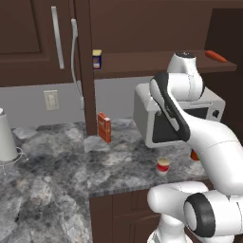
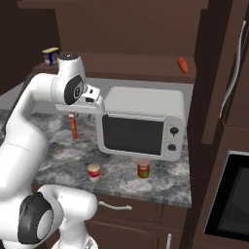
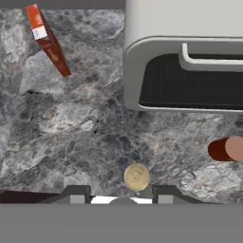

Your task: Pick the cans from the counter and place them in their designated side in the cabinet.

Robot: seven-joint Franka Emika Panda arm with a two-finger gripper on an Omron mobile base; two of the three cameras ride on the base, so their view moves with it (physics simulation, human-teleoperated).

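- Hand view put the cream-banded can [image 3: 136,177] straight below me, its gold lid showing between my two fingertips [image 3: 77,193]; my jaws stood parted with nothing in them, high above the counter [image 3: 71,137].
- I judged a straight drop risky: the can sat close to the counter's front edge, so one pad landing on the lid could tip it off.
- The plain orange-red can [image 3: 228,148] stood well off to one side of my jaws, near the microwave [image 3: 185,61]; a swing that way could clip the door handle.
- Right base view showed both cans upright, [image 2: 94,171] and [image 2: 143,168], and the cabinet [image 2: 131,68] shelf above.
- Left base view showed the flat orange-red box [image 1: 104,127], while my arm hid most of the plain can.
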